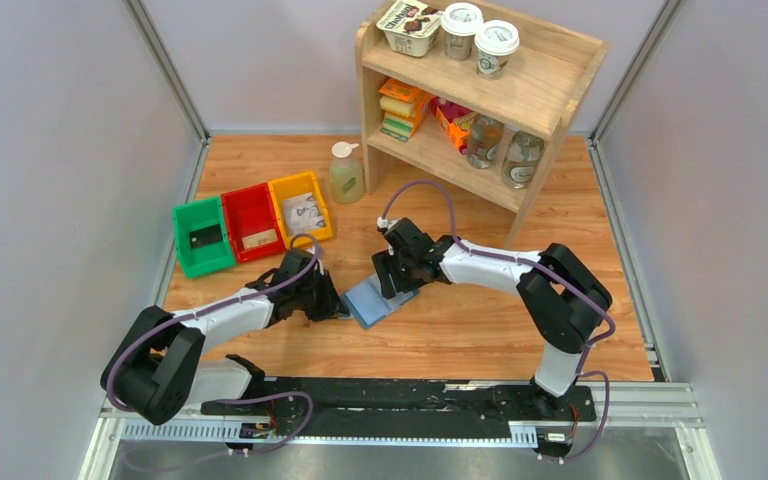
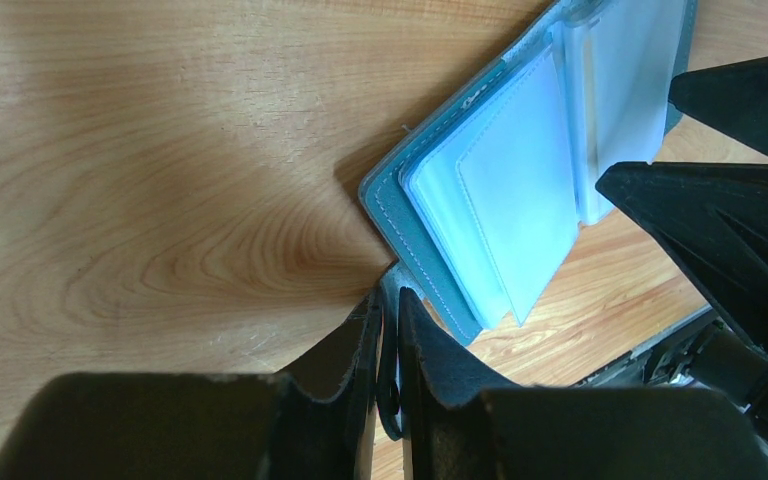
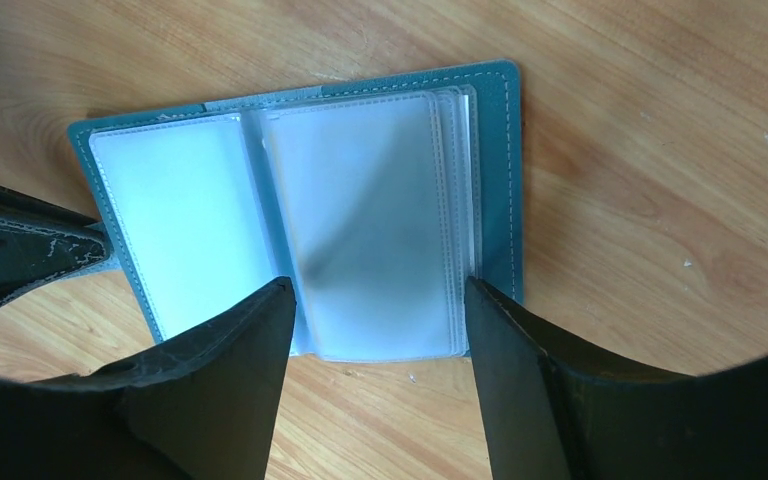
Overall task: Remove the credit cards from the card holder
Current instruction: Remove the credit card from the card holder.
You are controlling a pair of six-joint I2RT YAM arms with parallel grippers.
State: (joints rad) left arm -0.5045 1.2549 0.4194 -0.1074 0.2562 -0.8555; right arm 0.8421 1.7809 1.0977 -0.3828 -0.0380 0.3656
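Setting: wood-grain table (image 1: 480, 330) boxed in by plain grey walls
Left gripper (image 2: 390, 296): fingers squeezed almost together, and in its own wrist view they look to be nipping the corner of the card holder (image 2: 520, 190), basically pinning the cover down
Right gripper (image 3: 375, 290): spread wide with nothing in it, hanging over the holder with one finger either side of the right-hand sleeve stack, can't tell if it's touching
Holder spot: lying open and flat around the centre of the top view, right between the two grippers
Bins: green bin (image 1: 205, 269), red bin (image 1: 245, 192) and yellow bin (image 1: 295, 180) in a row left of centre, well apart from the holder, a dark item in the green, a small tan one in the red and a larger white printed sheet or packet in the yellow
Progress: can't tell how many cards are out so far. Both sleeves on show are empty, but more sleeves sit under the right one and I can't see into them, so maybe a page flip or two left
Look: blue-grey cover with pale stitching, light blue lining, frosty clear plastic sleeves, all thin and floppy, so I'd guess the pages slide around easily
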